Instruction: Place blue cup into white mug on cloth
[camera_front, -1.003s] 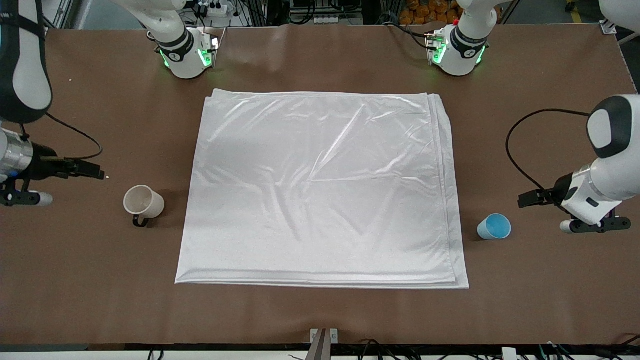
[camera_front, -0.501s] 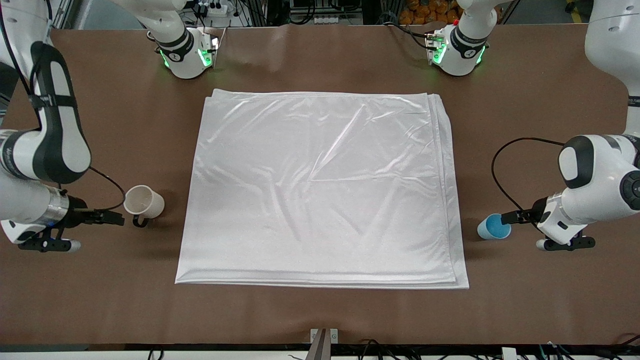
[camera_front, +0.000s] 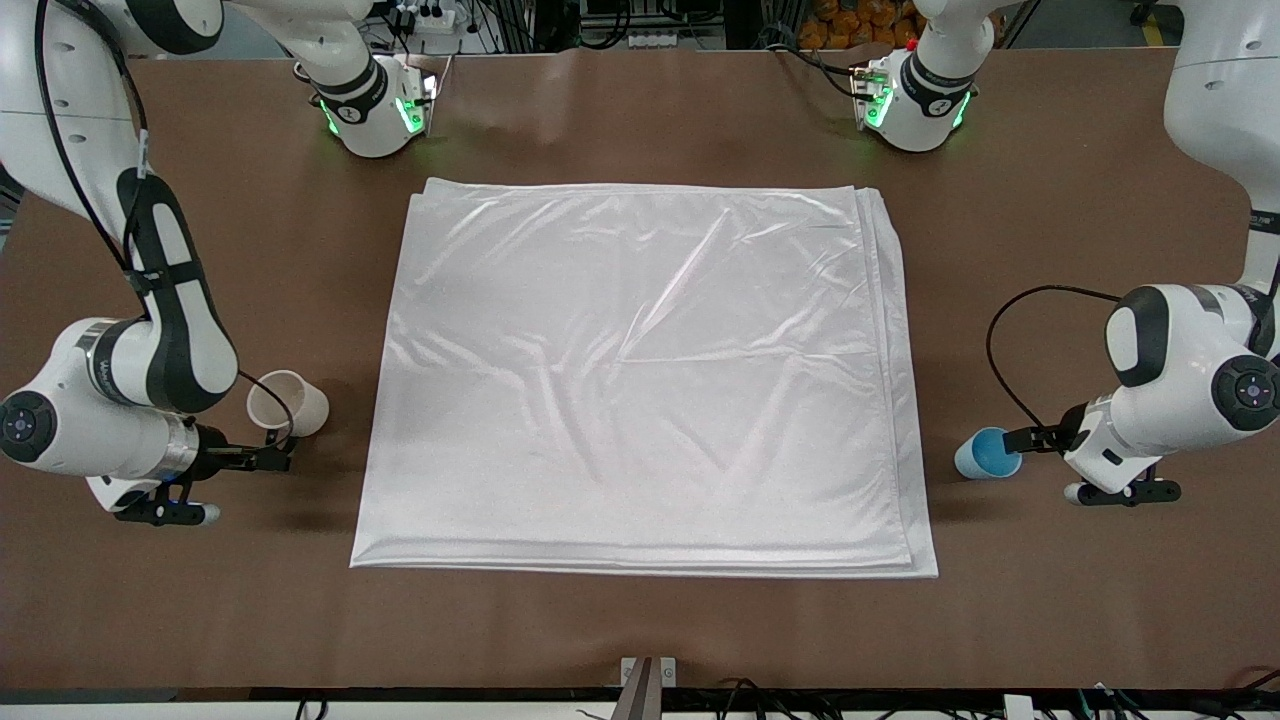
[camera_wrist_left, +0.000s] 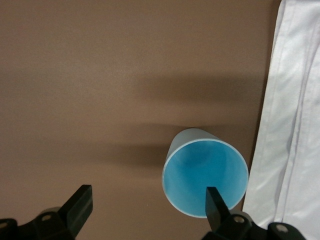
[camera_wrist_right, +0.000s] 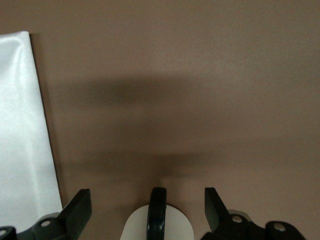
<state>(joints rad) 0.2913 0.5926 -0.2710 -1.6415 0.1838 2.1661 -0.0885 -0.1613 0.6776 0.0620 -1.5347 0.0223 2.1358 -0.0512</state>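
Both pincers dropped beside cups, open.

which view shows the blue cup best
The left wrist view: the blue cup shows close up, with most of the rim and bright blue inside visible, one open jaw over its rim. The front view shows it small, beside the cloth. The right wrist view does not show it.

Brown table (camera_front: 640, 630) seen filling most of front view, surface matte. Soft shadows cast on it. Black cables (camera_front: 760, 688) strung along edge at 6 o'clock; small metal bracket (camera_front: 648, 672) fixed there. Cluttered room glimpsed at 12 o'clock: power strip (camera_front: 425, 17), wires, orange objects (camera_front: 850, 22) stacked.
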